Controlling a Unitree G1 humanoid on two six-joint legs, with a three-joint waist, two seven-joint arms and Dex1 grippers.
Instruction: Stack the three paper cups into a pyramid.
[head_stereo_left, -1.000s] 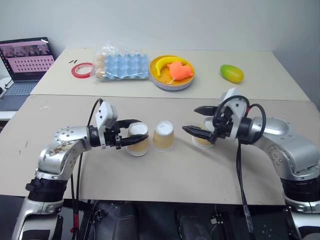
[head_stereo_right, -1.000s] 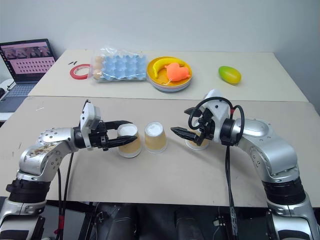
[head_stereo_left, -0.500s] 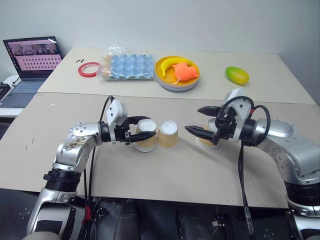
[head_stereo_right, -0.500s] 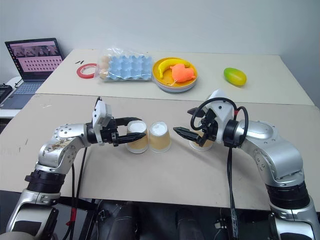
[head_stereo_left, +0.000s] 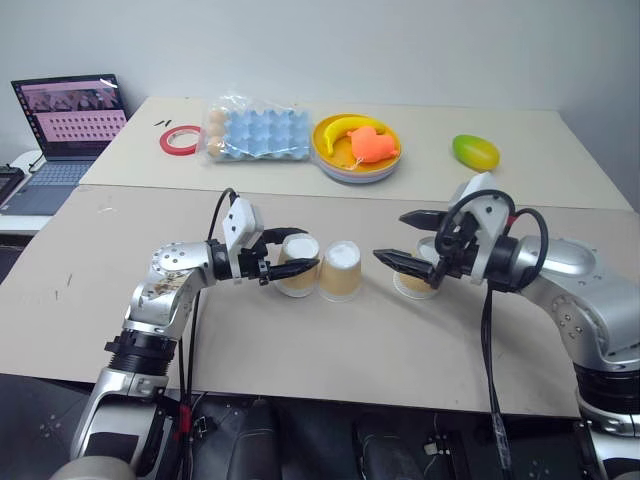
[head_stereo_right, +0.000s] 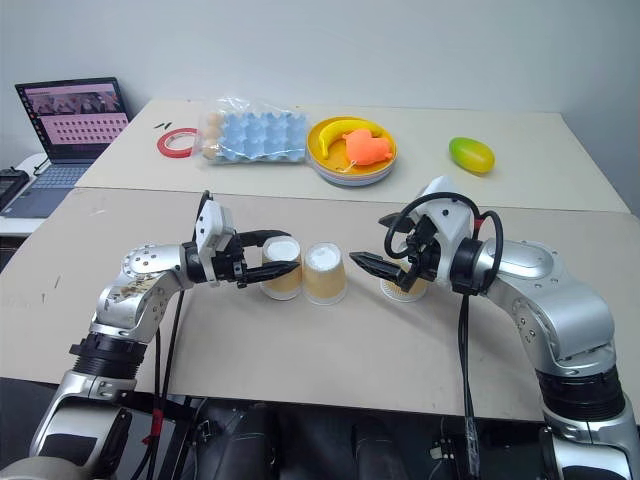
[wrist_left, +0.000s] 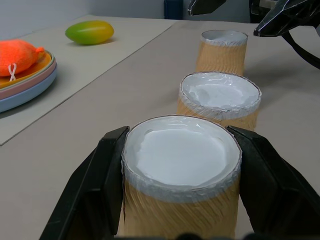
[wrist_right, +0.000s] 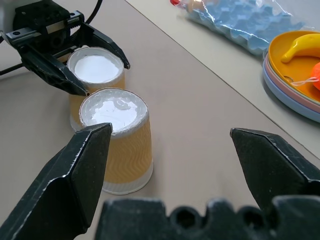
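Paper cups all sit upside down in a row on the near table (head_stereo_left: 420, 340), none stacked: left cup (head_stereo_left: 297, 265) clamped between my left gripper (head_stereo_left: 293, 254) fingers, middle cup (head_stereo_left: 340, 270) just beside it, looks touching. Third cup (head_stereo_left: 416, 280) is apart to the right, under my right gripper (head_stereo_left: 405, 240), fingers spread wide, holding nothing. Far table has egg tray (head_stereo_left: 258, 132), banana plate (head_stereo_left: 355, 150), mango (head_stereo_left: 475, 151), tape roll (head_stereo_left: 180, 140); laptop (head_stereo_left: 68, 115) far left.

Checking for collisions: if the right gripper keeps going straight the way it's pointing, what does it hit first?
Most likely the middle paper cup. The right gripper is open and aimed at it, with the cup held by the left gripper just behind. Depth is uncertain.
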